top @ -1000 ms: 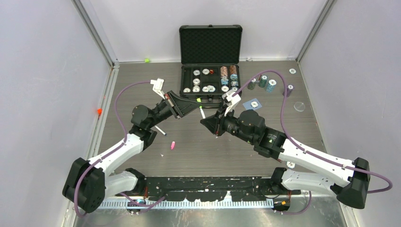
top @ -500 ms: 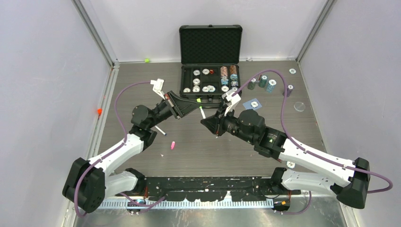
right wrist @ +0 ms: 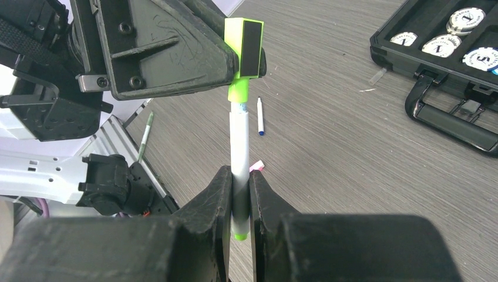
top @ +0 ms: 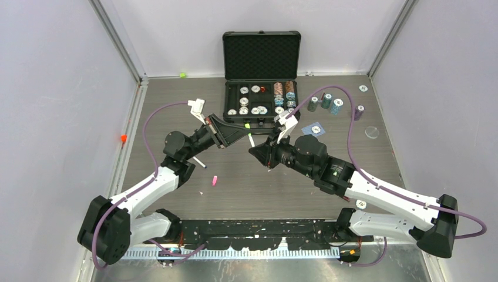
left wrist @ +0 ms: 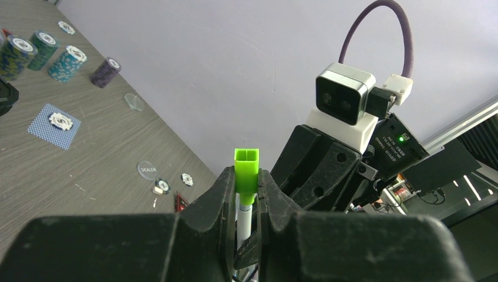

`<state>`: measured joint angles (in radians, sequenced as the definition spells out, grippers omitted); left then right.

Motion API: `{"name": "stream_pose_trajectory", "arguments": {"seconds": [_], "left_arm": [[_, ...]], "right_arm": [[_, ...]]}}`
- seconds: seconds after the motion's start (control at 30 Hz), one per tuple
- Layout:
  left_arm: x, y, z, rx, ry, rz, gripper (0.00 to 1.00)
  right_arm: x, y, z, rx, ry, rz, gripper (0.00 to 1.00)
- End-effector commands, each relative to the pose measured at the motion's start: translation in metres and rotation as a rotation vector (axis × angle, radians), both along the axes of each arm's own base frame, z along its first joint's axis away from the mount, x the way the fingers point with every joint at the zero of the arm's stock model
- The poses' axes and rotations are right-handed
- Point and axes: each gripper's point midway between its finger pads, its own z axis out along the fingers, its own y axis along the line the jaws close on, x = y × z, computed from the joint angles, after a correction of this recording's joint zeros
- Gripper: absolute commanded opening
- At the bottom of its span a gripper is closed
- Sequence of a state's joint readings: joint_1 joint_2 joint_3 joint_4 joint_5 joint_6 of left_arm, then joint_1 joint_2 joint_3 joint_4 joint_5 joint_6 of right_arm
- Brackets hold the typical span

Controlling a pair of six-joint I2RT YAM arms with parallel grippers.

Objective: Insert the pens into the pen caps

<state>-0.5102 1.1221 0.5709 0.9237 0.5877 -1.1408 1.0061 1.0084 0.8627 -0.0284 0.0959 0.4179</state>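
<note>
Right wrist: pen [right wrist: 239, 158] points up-frame into green cap [right wrist: 245, 53].

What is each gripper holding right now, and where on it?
Left gripper pinches the green cap around its lower half. Right gripper clamps the white pen near its rear end, front end at the cap.

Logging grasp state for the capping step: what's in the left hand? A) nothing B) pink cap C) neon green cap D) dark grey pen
C: the left hand is shut on the neon green cap, with the white pen in the right hand meeting its open end.
</note>
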Motion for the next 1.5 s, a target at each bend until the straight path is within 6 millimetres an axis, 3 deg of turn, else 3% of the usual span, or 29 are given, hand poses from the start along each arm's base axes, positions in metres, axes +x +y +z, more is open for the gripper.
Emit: {"name": "stream_pose_trajectory", "arguments": {"seconds": [0.0,0.73,1.07,1.47], "left_arm": [[-0.007,0.0,0.009,-0.013,-0.061,-0.006,0.0],[0.001,-0.004,-0.01,0.026,-0.022,0.017,0.0],[0.004,-0.013,-0.027,0.16,0.016,0.068,0.0],[0.013,-0.019,-0.04,0.258,0.14,0.121,0.0]], "right_arm": [[0.006,0.001,0.037,0.068,-0.067,-0.023,0.01],[0.028,-0.007,0.053,0.069,-0.063,-0.162,0.01],[0.054,-0.008,0.047,-0.093,-0.054,-0.267,0.0],[0.072,-0.005,0.066,-0.218,-0.126,-0.3,0.0]]}}
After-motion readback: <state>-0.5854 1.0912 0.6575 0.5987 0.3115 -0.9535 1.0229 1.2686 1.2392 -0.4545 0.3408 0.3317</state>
